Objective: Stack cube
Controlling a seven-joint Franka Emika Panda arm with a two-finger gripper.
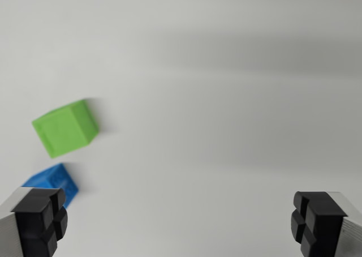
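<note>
Hovering end effector [180, 226] wide, empty | matte green cube [65, 128] | blue cube [55, 181] beside

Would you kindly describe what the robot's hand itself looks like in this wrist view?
Only the two fingers of the hand show, at the bottom corners. Each finger has a light grey, metal-looking body ending in a blocky matte black pad, moulded with grooves into chunky segments. The pad at the wrist view's right looks the same. No cables, markings or arm links are visible.
</note>
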